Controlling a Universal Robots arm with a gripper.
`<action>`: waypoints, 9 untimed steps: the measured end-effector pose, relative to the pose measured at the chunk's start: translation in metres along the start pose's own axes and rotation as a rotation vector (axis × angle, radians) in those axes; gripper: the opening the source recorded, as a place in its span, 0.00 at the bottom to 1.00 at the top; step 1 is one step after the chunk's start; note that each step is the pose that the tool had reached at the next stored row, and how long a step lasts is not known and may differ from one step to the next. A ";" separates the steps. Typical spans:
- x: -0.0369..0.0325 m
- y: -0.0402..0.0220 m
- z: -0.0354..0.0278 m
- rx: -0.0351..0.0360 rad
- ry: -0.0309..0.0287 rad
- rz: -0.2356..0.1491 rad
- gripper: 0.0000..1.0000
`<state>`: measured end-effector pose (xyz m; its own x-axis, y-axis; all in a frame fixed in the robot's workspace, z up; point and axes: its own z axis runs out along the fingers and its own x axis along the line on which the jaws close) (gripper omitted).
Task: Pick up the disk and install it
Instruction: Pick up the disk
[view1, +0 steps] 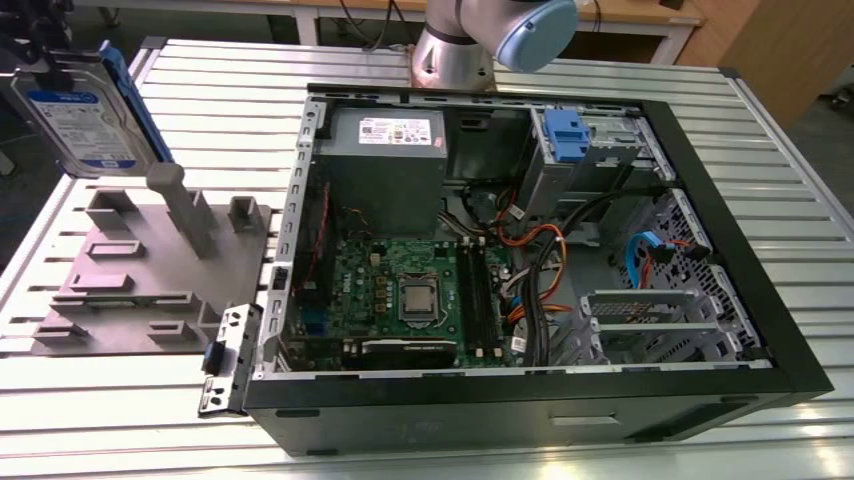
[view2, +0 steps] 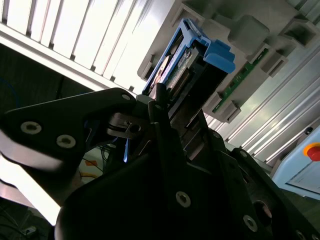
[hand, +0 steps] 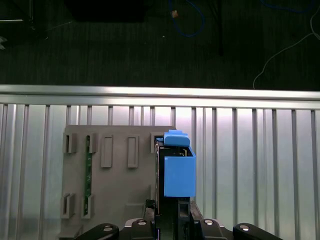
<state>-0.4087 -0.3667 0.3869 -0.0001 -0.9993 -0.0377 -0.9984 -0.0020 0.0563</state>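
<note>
Gripper (hand: 167, 212) clamps the disk (hand: 179, 175) between its fingers, holding it on edge over the grey fixture (hand: 115, 190).

1. Arm (view1: 470, 45): silver column with a grey-blue joint cap in the exterior view, well apart from the end effector (view1: 40, 40).
2. End effector dark and held high. The disk (view1: 80, 125) hangs directly below it, near upright.
3. In both wrist views, black fingers (view2: 162, 125) are clamped on the disk's two faces, and the disk juts out past the fingertips.
4. Bolted black linkage plates (view2: 60, 130) flare to either side behind the fingers.
</note>
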 end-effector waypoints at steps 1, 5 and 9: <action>0.0000 0.0000 -0.0003 -0.0001 0.0001 0.000 0.35; 0.0000 0.0001 -0.0012 -0.0001 0.0001 0.000 0.35; -0.0001 0.0001 -0.0025 -0.0001 0.0000 0.000 0.35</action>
<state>-0.4087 -0.3667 0.3893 -0.0001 -0.9993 -0.0376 -0.9984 -0.0020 0.0564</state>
